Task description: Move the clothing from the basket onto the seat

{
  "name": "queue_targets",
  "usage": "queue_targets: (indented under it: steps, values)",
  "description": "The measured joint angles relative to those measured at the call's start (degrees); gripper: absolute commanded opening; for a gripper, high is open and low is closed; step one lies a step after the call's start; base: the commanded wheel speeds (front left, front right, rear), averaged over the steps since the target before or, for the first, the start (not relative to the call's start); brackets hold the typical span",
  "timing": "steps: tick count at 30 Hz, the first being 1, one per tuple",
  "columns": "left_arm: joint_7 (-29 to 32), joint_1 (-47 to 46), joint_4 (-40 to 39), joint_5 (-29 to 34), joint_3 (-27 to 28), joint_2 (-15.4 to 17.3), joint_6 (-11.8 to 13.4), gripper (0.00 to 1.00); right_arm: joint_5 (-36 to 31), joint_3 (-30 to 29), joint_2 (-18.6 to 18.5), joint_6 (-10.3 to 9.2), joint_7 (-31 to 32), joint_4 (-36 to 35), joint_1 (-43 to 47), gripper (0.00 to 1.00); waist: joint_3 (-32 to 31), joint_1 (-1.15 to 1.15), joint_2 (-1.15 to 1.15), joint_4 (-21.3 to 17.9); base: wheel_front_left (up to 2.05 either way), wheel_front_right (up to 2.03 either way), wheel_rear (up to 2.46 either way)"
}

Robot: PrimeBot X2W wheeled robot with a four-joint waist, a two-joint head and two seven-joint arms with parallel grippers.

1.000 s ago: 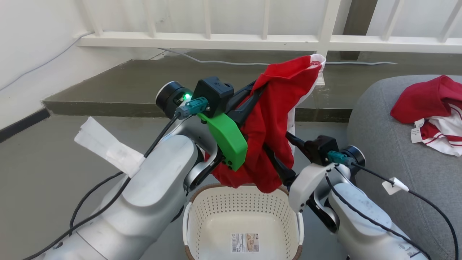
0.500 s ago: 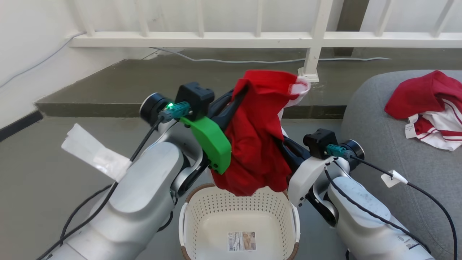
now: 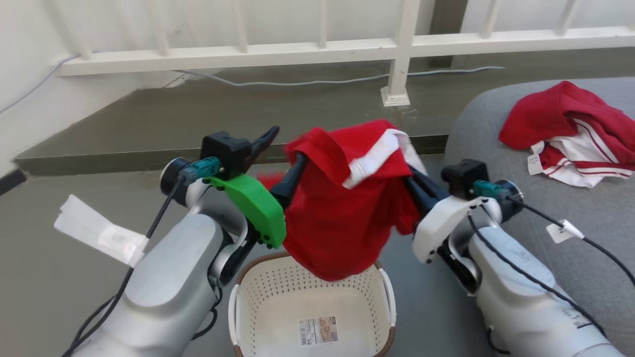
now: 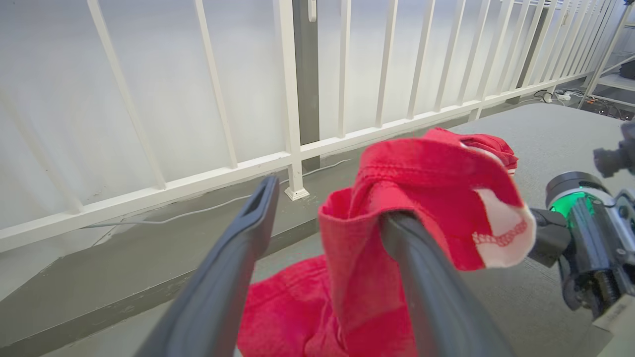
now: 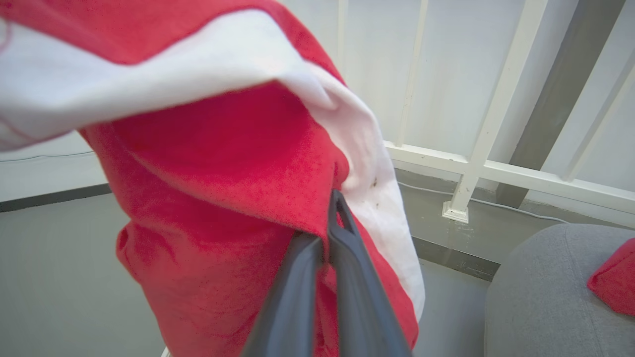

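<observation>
A red garment with white trim, part of the clothing [image 3: 342,218], hangs in the air above the cream basket [image 3: 270,282]. My right gripper [image 3: 411,174] is shut on its right side, and the right wrist view shows the fingers [image 5: 342,233] pinched together in the fabric [image 5: 223,163]. My left gripper [image 3: 286,145] stands open, and the cloth [image 4: 421,183] is still draped over one of its fingers [image 4: 426,277]. More red and white clothing [image 3: 565,124] lies on the grey seat [image 3: 595,198] at the right. Inside the basket I see just a sticker [image 3: 317,331].
A white railing [image 3: 317,47] runs across the back above a raised concrete ledge, with a cable [image 3: 297,82] lying along it. Grey floor spreads to the left. White tags hang from both arm cables [image 3: 99,233].
My right gripper has shut on the garment and my left gripper has opened, letting go. The garment hangs lower, and the head view has swung right, showing more of the seat.
</observation>
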Motion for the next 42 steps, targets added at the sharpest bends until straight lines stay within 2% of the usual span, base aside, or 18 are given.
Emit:
queue_targets:
  steps: [8, 17, 29, 42]
  values:
    - [-1.37, 1.67, -0.35, -0.05, 0.14, 0.36, 0.18, 1.0, 0.78, -2.66, -2.31, -1.09, -0.07, 0.37, -0.03, 0.0, 0.25, 0.0, 0.0, -2.54, 0.0, 0.0, 0.0]
    - [-2.4, 4.12, -1.89, -0.07, -0.99, 0.45, 0.1, 1.0, 1.29, -7.08, -5.26, -3.54, -0.4, -2.37, -0.03, 0.0, 0.42, 0.0, 0.0, -6.64, 0.0, 0.0, 0.0]
    - [-3.33, 7.04, -4.39, 0.03, -4.55, -0.34, -0.66, 1.0, 1.27, -12.13, -9.57, -6.03, -0.43, -9.43, 0.04, 0.0, 0.83, 0.0, 0.0, -15.33, 0.0, 0.0, 0.0]
    - [-3.81, 8.08, -6.28, 0.49, -5.76, -0.82, -0.67, 1.0, 1.29, -14.23, -11.12, -6.5, -0.43, -13.0, 2.16, 0.0, 1.86, 0.0, 0.0, -25.57, 0.0, 0.0, 0.0]
